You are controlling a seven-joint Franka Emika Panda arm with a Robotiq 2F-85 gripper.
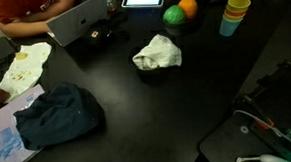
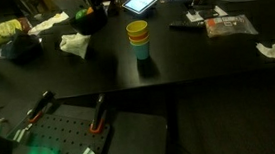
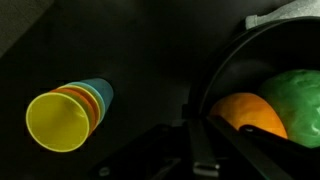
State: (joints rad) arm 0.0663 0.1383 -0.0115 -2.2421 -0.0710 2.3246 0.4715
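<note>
In the wrist view my gripper [image 3: 200, 165] shows only as dark finger parts at the bottom edge, too dark to tell open from shut. It hangs above the black table between a stack of cups [image 3: 68, 115], yellow innermost, then orange and blue, and a black bowl [image 3: 232, 70] that holds an orange fruit [image 3: 250, 112] and a green fruit [image 3: 292, 100]. It most likely holds something. The cups [image 1: 235, 14] [image 2: 137, 39] and the bowl with the fruit [image 1: 180, 11] show in both exterior views. Part of the arm is in view in the second.
A crumpled white cloth [image 1: 157, 56] lies mid-table and a blue cloth [image 1: 57, 116] lies near papers [image 1: 8, 138]. A tablet [image 2: 139, 2], a laptop [image 1: 77, 19], a packet [image 2: 228, 25] and a person's arm [image 1: 27, 22] are at the table's edges.
</note>
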